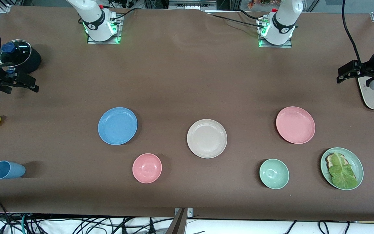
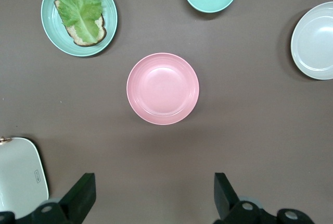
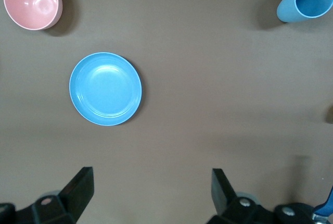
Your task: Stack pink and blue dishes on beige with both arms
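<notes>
The beige plate lies bare mid-worktop between the blue plate and pink plate, so with the left gripper and right gripper both high with jaws released, low rims could slip, or the arms collide over it.
</notes>
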